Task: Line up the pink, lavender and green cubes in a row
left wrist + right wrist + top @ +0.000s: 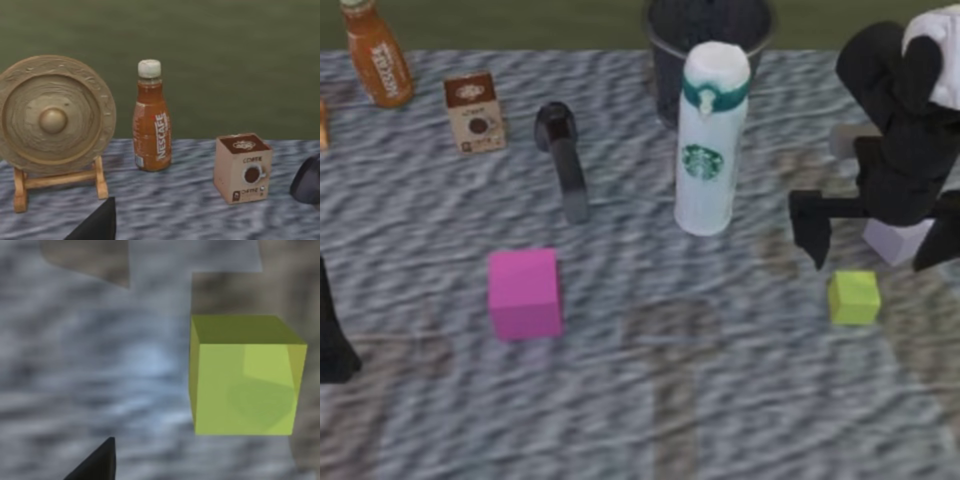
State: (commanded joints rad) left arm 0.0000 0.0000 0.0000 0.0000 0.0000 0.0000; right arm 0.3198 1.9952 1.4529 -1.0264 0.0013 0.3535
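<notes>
Grey table (pixel 720 420), green cube (pixel 853 297) square-on below open right hand (pixel 875 245).

Right pincer (pixel 875 240) spread wide, left arm (pixel 332 340) parked at left edge

The table (pixel 650 400) is covered by a rippled blue-grey surface with brownish patches. Beyond its far edge, a plain dark olive-green backdrop (pixel 240 60) is seen.
</notes>
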